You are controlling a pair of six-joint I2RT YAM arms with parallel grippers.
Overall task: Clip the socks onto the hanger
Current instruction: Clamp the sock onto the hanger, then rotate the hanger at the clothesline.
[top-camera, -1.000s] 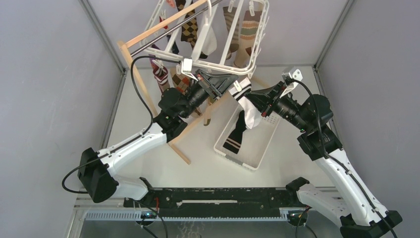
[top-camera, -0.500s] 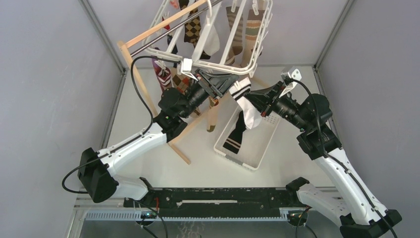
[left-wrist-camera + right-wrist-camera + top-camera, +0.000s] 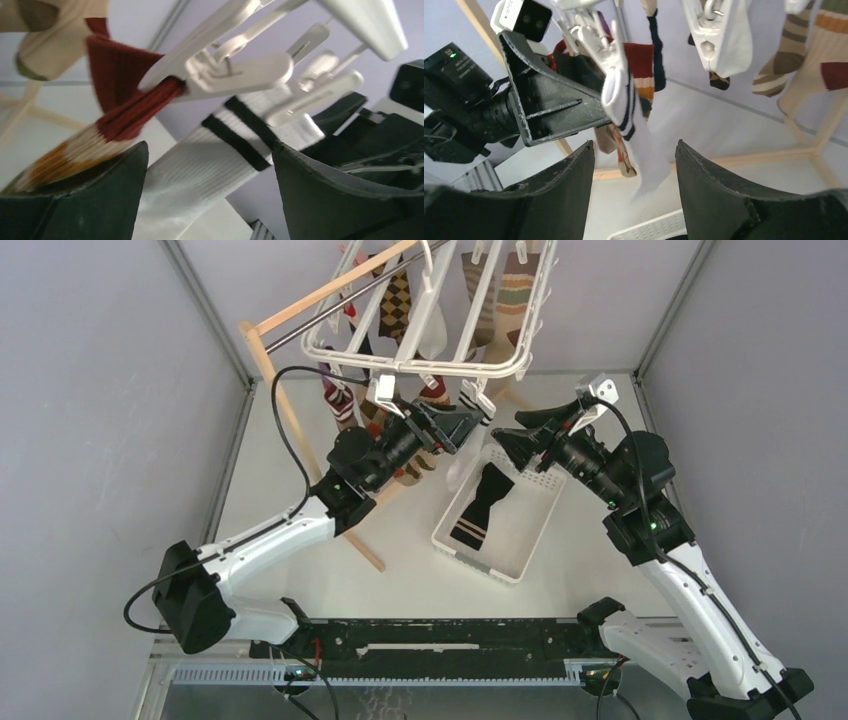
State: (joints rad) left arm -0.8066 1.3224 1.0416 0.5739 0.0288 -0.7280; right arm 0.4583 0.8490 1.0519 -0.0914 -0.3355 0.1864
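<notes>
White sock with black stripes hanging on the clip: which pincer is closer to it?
Left. The left pincer is open right at the white sock, one finger on each side. The right pincer is open too, off to one side across a gap.

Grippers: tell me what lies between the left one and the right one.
The white sock with black stripes, hanging from the hanger, lies between the left gripper and right gripper; the left wrist view shows it best.

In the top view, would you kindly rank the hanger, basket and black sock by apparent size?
1. Hanger, though nearer the camera, so not certain.
2. Basket.
3. Black sock.
</notes>
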